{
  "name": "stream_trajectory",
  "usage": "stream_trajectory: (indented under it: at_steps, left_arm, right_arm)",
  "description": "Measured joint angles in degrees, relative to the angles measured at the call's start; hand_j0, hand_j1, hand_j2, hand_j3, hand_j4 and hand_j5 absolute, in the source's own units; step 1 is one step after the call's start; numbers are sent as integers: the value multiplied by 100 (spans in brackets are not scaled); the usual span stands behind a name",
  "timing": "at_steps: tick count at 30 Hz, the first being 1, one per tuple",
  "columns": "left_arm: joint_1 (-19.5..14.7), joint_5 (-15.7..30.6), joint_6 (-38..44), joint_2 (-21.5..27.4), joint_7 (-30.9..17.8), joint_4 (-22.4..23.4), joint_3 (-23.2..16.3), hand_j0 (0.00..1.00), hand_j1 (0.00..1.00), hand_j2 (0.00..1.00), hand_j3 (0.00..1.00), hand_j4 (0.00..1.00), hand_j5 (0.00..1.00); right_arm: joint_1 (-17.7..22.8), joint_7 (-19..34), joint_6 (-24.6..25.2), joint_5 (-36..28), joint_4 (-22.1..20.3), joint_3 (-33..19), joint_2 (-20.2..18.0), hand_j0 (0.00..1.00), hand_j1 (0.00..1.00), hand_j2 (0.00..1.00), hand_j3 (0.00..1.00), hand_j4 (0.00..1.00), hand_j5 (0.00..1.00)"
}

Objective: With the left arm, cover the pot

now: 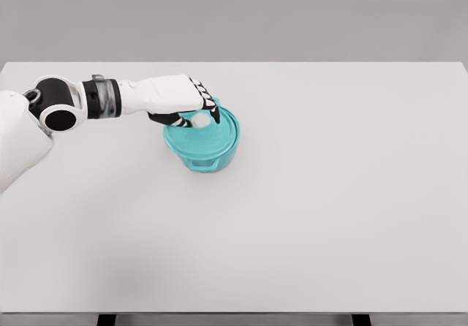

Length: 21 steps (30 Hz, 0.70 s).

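Note:
A teal pot [205, 153] stands on the white table [329, 194], left of the middle. A teal lid [219, 131] with a white knob [199, 121] lies on top of the pot. My left hand [196, 111] reaches in from the left and hovers right over the lid. Its fingers curl around the white knob. The hand hides the lid's back left part. The right arm does not show.
A handle juts from the pot's front side [205, 165]. The table's front edge [234, 313] runs along the bottom of the picture.

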Motion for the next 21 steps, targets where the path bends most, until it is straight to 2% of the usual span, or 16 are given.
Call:
stream_trajectory:
  at_steps: [21]
  left_arm:
    - [26,0,0,-5,0,8,9,75,75,75,75,75,75]
  right_arm:
    - [0,0,0,0,0,0,0,100,100,100,100,100,100]
